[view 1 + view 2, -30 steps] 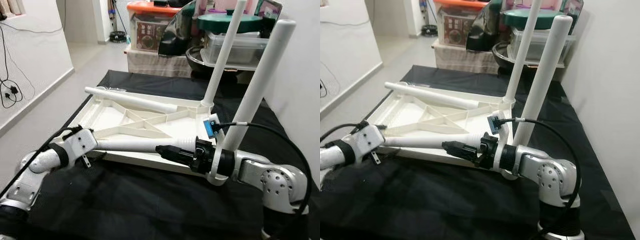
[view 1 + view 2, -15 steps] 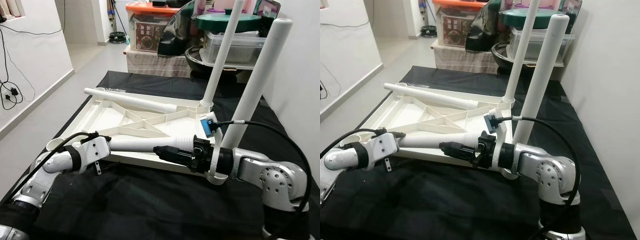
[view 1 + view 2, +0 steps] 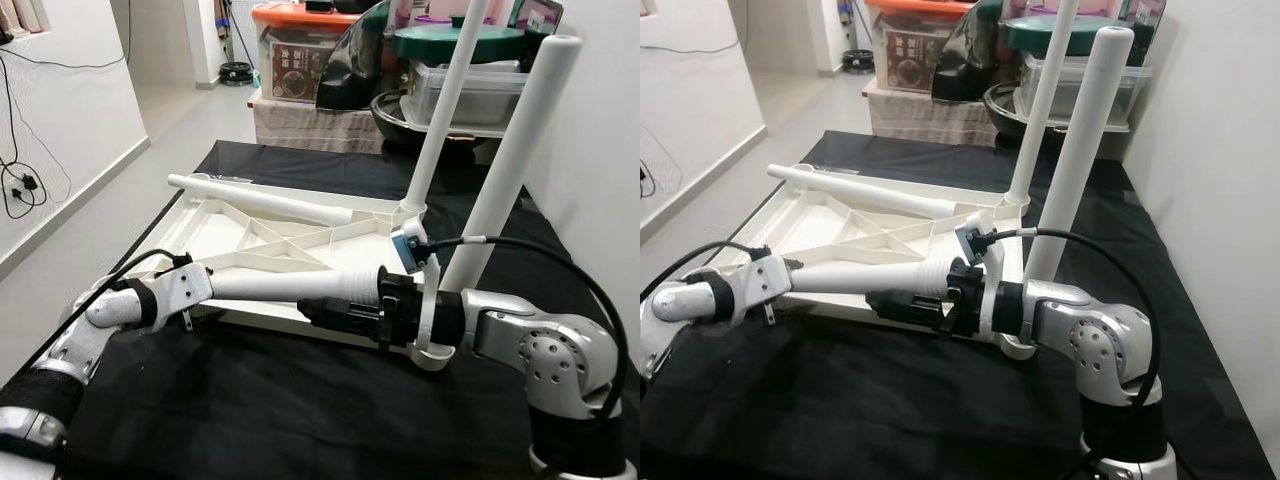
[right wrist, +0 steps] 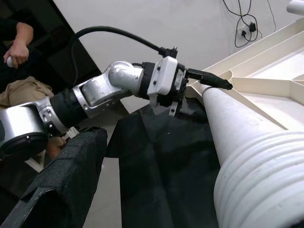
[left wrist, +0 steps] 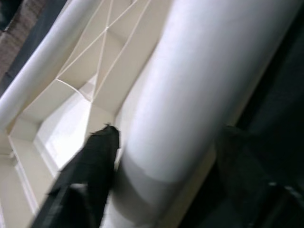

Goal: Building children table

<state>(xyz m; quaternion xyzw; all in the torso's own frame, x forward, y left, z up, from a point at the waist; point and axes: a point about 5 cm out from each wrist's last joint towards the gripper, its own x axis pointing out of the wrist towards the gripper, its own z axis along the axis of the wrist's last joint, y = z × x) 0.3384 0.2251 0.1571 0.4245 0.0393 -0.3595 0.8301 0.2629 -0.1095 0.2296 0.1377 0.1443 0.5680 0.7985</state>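
The loose table leg [image 3: 290, 285], a smooth white plastic tube with a ribbed, threaded end toward the right arm, lies nearly level above the near edge of the upturned tabletop [image 3: 300, 235]. Compared with a second ago it has barely moved. That suggests the leg is not being screwed in yet.

The left gripper [image 5: 156, 156] is open around the leg's plain end. The right gripper [image 3: 335, 312] sits at the ribbed end, with its fingers [image 4: 57, 185] apart beside the leg, not closed on it.

Two legs [image 3: 510, 165] already stand upright at the tabletop's right corners. A fourth leg [image 3: 260, 200] lies across the far rim. All rests on a black-covered table [image 3: 300, 400].
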